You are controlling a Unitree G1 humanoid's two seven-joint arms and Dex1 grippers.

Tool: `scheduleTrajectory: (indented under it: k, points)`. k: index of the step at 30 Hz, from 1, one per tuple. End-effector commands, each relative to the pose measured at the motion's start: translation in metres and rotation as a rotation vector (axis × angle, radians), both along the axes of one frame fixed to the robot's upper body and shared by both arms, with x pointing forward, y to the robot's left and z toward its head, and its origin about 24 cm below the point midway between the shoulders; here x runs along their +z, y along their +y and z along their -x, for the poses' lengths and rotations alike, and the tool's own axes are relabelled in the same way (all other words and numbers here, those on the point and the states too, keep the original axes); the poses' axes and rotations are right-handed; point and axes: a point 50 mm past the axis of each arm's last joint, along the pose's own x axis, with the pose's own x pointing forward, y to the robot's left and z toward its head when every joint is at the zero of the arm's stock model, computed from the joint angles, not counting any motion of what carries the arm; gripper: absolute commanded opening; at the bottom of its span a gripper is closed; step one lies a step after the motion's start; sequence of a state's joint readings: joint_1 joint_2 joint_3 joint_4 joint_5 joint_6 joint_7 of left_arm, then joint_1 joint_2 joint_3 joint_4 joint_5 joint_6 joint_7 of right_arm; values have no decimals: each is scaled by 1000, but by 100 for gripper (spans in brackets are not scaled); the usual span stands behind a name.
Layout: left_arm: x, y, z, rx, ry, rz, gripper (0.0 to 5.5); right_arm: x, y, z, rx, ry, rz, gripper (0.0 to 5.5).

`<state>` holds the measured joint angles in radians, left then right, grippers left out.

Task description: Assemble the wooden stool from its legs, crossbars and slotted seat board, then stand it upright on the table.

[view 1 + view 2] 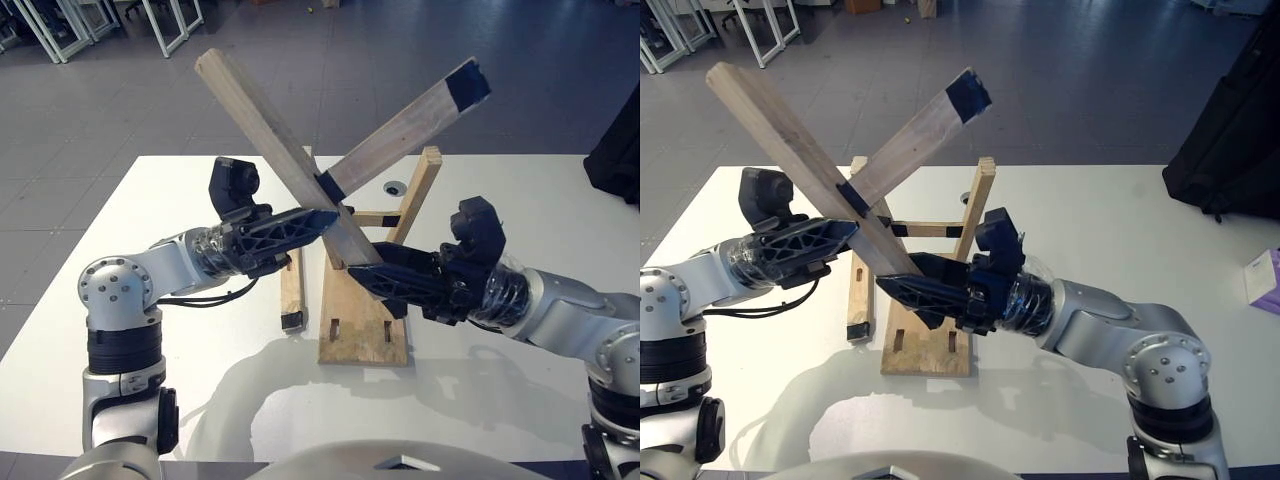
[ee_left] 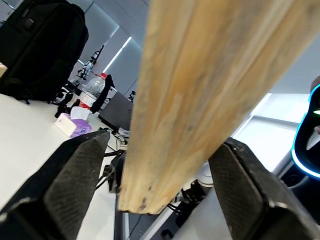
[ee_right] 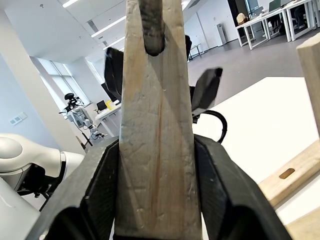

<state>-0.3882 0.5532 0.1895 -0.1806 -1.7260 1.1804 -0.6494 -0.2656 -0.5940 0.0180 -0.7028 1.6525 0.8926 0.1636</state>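
1. My right gripper (image 1: 362, 275) hangs above the middle of the white surface (image 1: 170, 200). It is pressed onto the black-banded lower end of a leg (image 1: 250, 105). In the right wrist view the wood sits tight between both fingers.
2. From this grip the leg rises slanted, away from me and toward my left. Its upper end is high in the air.
3. My left gripper (image 1: 322, 218) comes in from the left and meets the leg a little above the right gripper. It is spread, with its fingers (image 2: 75, 175) standing one on each side of the wood. In the left wrist view I see a gap between one finger and the wood.
4. A black-ended crossbar meets the leg and ends there, so the two make a T in the air. Its black end points up and to my right. Its lower end, with a black band, lies against the leg just above the left gripper. I cannot tell how the two are joined.
5. The seat board (image 1: 355, 345) lies flat on the surface below the grippers, on my side. Two slots show near its front edge.
6. A second leg (image 1: 292, 285) lies just beside the left edge of the seat board.
7. A third leg (image 1: 418, 190) stands up from the seat board, farther back on the right. A crossbar (image 1: 372, 218) runs between it and a fourth leg, which also stands. The lower end of the third leg is hidden behind the right gripper.
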Motion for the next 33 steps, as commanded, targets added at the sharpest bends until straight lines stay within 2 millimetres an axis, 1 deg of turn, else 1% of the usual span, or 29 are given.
scheduleTrajectory:
  k: [1,2,8,11,12,13,16,20,23,24,26,27,29,31,32,33]
  points:
    - [6,-2,4,-66,-17,-28,345,-3,1,2,20,4,17,201]
    - [6,-2,5,-70,-18,-29,345,-4,0,2,21,5,20,201]
    - [2,-4,7,-75,-12,-55,249,-6,0,4,37,19,23,201]
    - [2,-4,8,-75,-12,-58,244,-7,0,3,36,24,32,201]
    - [1,-4,8,-70,-10,-61,244,-8,-1,3,32,30,38,238]
    - [0,-5,7,-65,-9,-65,241,-8,-1,2,27,33,38,248]
    - [-4,-2,3,0,-3,-84,219,-7,-6,-1,-12,42,38,310]
    - [-7,16,-7,155,-18,-106,205,-4,-29,-1,-82,51,68,385]
    - [-9,28,-6,215,-47,-127,205,-9,-46,-1,-147,62,135,441]
    - [-11,30,-5,227,-60,-150,205,-15,-51,-3,-187,60,190,461]
    - [-15,34,1,254,-122,-195,205,-36,-55,-10,-299,61,348,465]
    - [-15,35,2,266,-162,-183,205,-45,-55,-11,-347,62,409,465]
    - [-12,40,4,341,-283,-91,205,-68,-55,-10,-395,34,584,465]
    - [-23,39,2,360,-393,-187,205,-94,-61,-7,-416,-19,804,465]
    - [-29,37,3,345,-421,-225,205,-105,-64,-4,-413,-48,897,465]
    - [-37,35,5,322,-465,-270,205,-114,-66,-3,-415,-58,947,465]
